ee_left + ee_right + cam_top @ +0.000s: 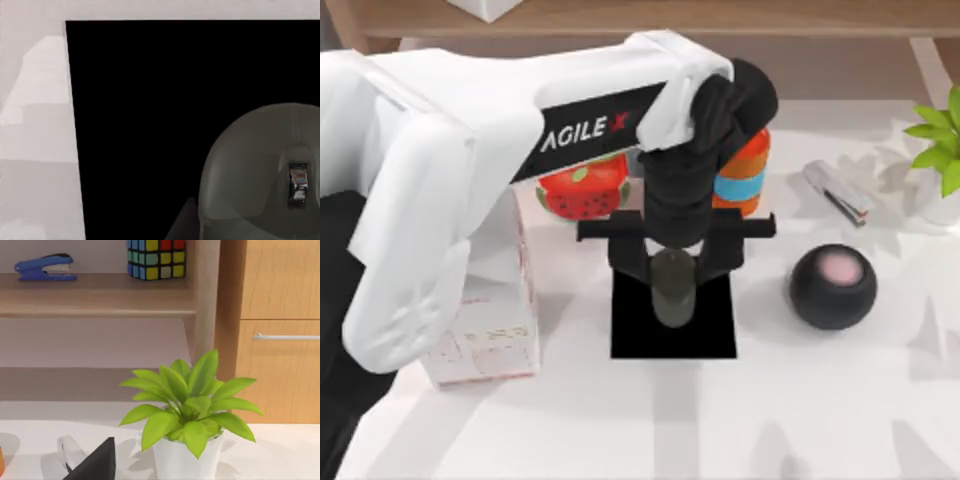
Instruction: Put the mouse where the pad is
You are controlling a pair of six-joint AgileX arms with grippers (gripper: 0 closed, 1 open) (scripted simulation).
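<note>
Grey mouse (672,288) sits on the black pad (710,330). Left gripper (672,262) is over it, fingers (630,262) open around the mouse. Right fingers: cannot tell.

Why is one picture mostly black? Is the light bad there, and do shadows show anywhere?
In the left wrist view the black is the pad seen close, not darkness; the mouse on it is evenly lit. In the top view the black ball throws a soft shadow on the table. In the right wrist view the plant is bright.
</note>
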